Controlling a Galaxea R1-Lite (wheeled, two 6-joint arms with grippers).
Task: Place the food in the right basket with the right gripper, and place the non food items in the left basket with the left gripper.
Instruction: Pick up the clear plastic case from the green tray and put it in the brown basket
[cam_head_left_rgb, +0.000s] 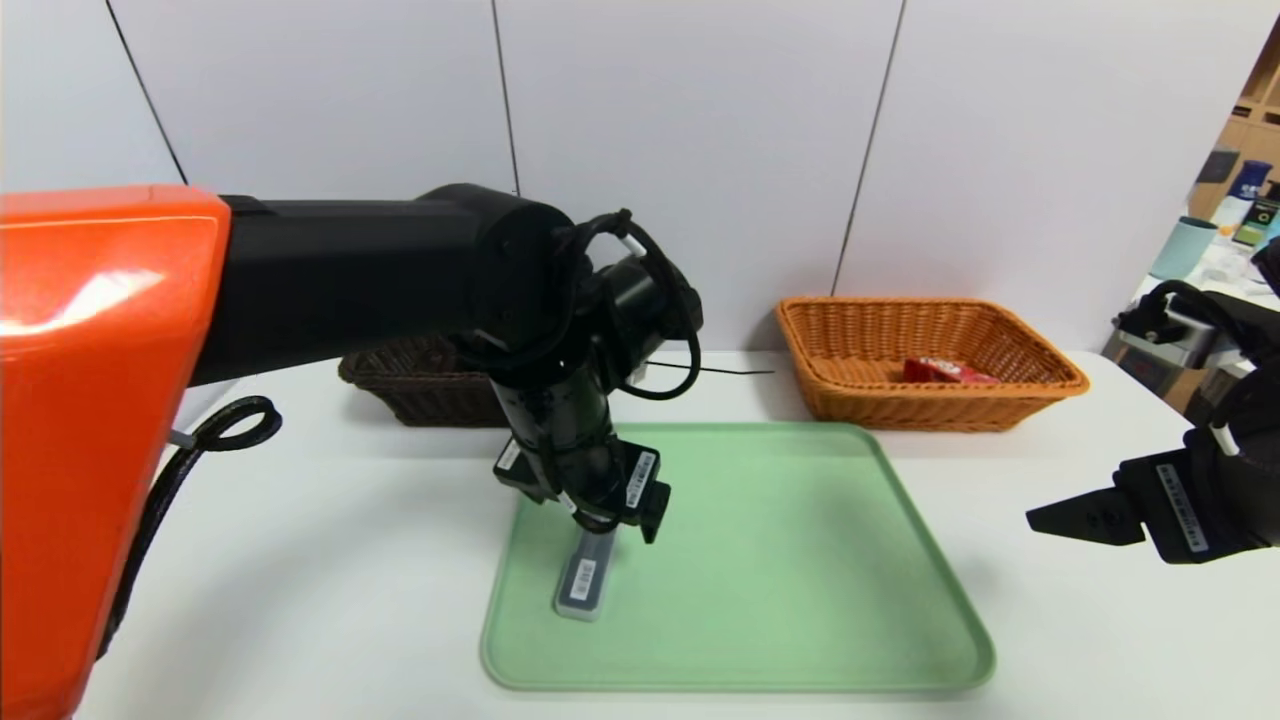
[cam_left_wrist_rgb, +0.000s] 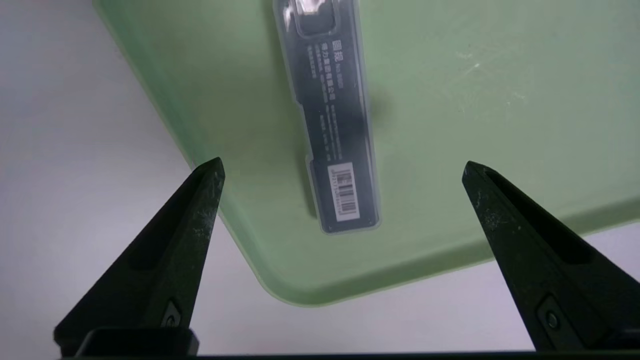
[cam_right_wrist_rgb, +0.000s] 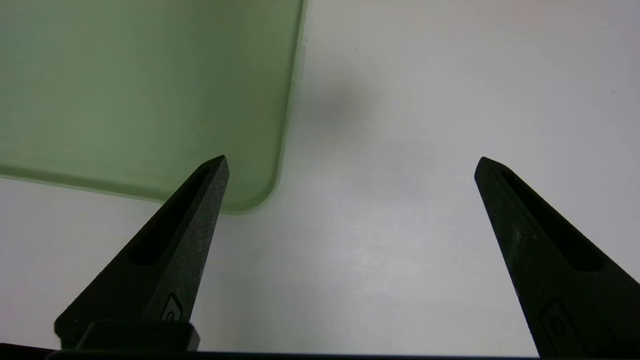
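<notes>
A long dark case in a clear sleeve with a barcode label (cam_head_left_rgb: 584, 583) (cam_left_wrist_rgb: 332, 125) lies on the left part of the green tray (cam_head_left_rgb: 800, 560) (cam_left_wrist_rgb: 450, 100). My left gripper (cam_head_left_rgb: 625, 515) (cam_left_wrist_rgb: 342, 167) hovers open just above the case, its jaws spread wide with nothing between them. The dark brown left basket (cam_head_left_rgb: 420, 385) stands behind my left arm, partly hidden. The orange wicker right basket (cam_head_left_rgb: 1050, 365) holds a red food packet (cam_head_left_rgb: 945, 371). My right gripper (cam_head_left_rgb: 1060, 520) (cam_right_wrist_rgb: 350, 162) hangs open over bare table to the right of the tray.
The white table (cam_head_left_rgb: 300, 560) carries the tray in the middle and both baskets at the back. A black cable (cam_head_left_rgb: 700, 370) lies between the baskets. Cups and clutter (cam_head_left_rgb: 1185, 245) sit on a side surface at the far right. The tray's near right corner (cam_right_wrist_rgb: 250, 200) shows beside my right gripper's left finger.
</notes>
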